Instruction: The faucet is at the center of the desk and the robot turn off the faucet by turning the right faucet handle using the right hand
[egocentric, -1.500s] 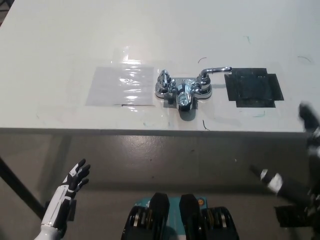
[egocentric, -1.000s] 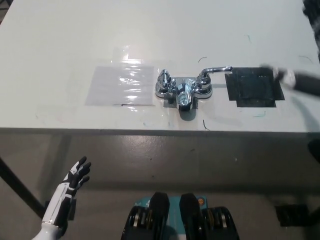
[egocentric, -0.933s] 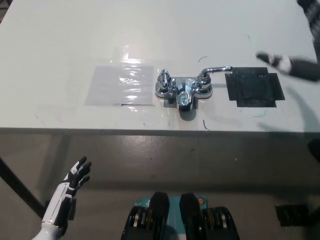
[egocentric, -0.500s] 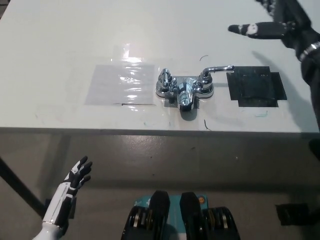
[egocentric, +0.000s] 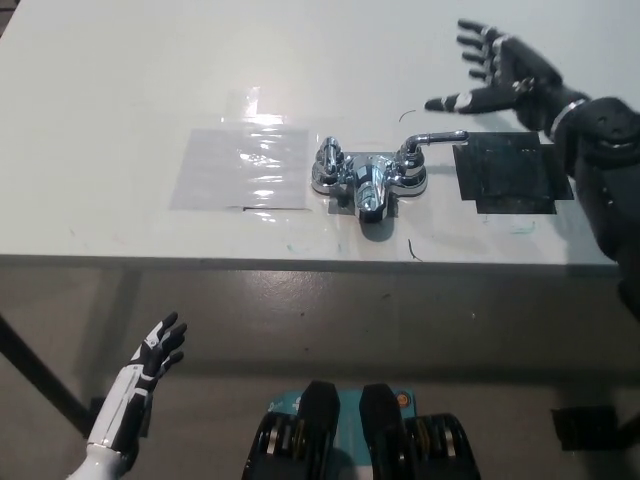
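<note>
Floor showing dark at the bottom of the frame, with the white left hand (egocentric: 150, 368) hanging at lower left below the desk edge, fingers spread apart, holding nothing, resting well away from the work.

Farther up, lying across the middle of the frame, the pale white desk (egocentric: 120, 80). Sitting at its centre, the shiny chrome two-handle faucet (egocentric: 368, 180), spout pointing toward the bottom of the frame. Flanking it: a clear glossy plastic sheet (egocentric: 243, 168) to picture left and a square patch of black tape (egocentric: 510, 176) to picture right, both flat on the desk.

Rising from the faucet's right end, the chrome right faucet handle (egocentric: 432, 140), a slim lever running its long axis roughly level across the picture, tip pointing toward picture right and reaching just over the near corner of the black patch.

Farthest up, hovering at upper right, the black right hand (egocentric: 497, 75), opened wide, fingers fanned toward upper left, gripping nothing, not touching the lever. Reaching lowest and leftmost, the thumb ending above the lever's inner part.

Key relation: lever lying below and slightly left of the black hand in the picture, so probably needing a short drop toward the frame's centre before pushing the lever round. Clearly the nearer hand, the white one being far off at lower left.
</note>
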